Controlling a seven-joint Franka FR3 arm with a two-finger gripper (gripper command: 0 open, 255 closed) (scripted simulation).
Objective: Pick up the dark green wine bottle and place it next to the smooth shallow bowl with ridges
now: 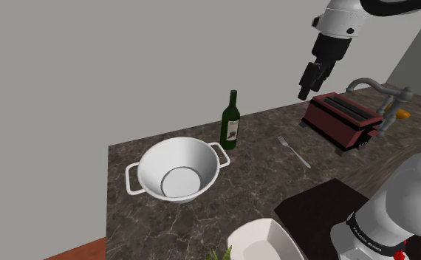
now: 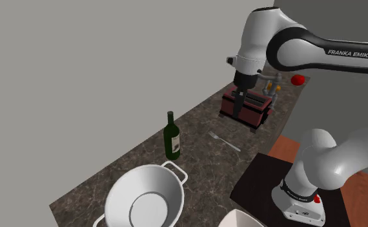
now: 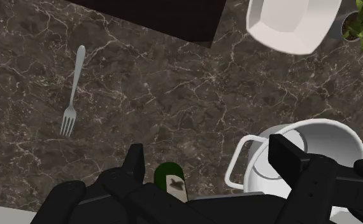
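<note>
The dark green wine bottle (image 1: 232, 118) stands upright on the dark marble counter (image 1: 261, 177), near its back edge. It also shows in the second exterior view (image 2: 172, 138). A white, angular shallow bowl (image 1: 264, 240) sits at the counter's front edge, by the black stand. My gripper (image 1: 305, 91) hangs open high over the counter, off toward the shoulder view's right of the bottle and above the toaster's near end. In the wrist view the fingers (image 3: 287, 156) stand apart with nothing between them, and the bottle's lower part shows far below, from above.
A large white pot with two handles (image 1: 177, 170) sits just in front of the bottle. A fork (image 1: 294, 151) lies between the bottle and a dark red toaster (image 1: 343, 120). A grey faucet (image 1: 379, 87) rises behind the toaster. A small plant (image 3: 361, 16) stands beside the bowl.
</note>
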